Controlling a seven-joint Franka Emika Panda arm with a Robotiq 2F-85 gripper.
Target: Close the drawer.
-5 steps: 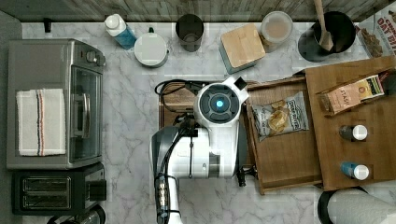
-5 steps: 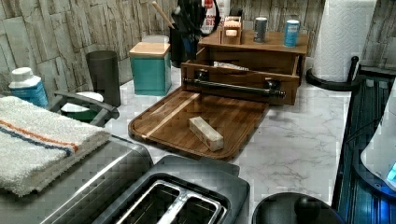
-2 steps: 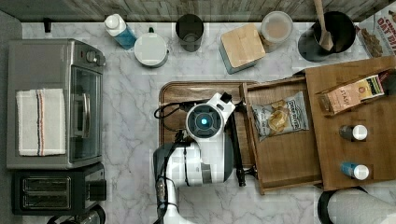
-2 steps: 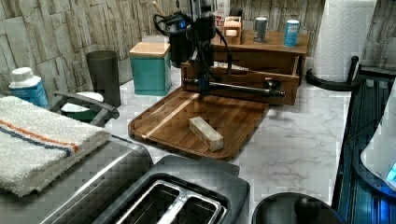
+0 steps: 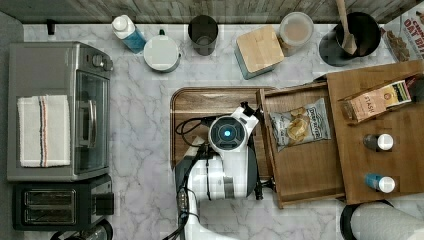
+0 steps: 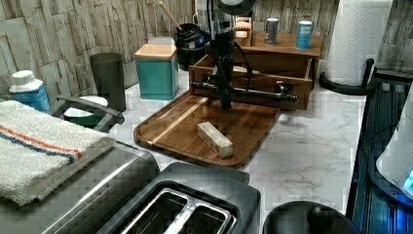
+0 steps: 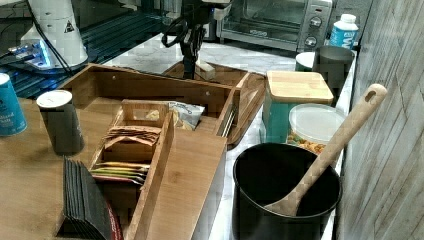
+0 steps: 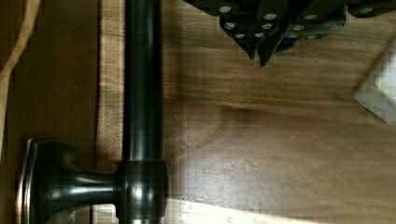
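On the marble counter, the drawer stands pulled out from the cabinet, a chip bag inside. End effector: fingers together, gripping nothing, poised over the tray just beside the drawer's black bar handle. A pale block lies on the tray

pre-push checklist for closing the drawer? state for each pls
1. Drawer open, pulled out over the serving tray: ok.
2. Gripper shut, fingertips together: ok.
3. Gripper on the tray side of the handle bar, not touching it: ok.
4. Chip bag lying flat inside drawer, below the walls: ok.
5. Wooden block on tray, clear of the drawer front: ok.
6. Space behind drawer inside cabinet: cannot tell.
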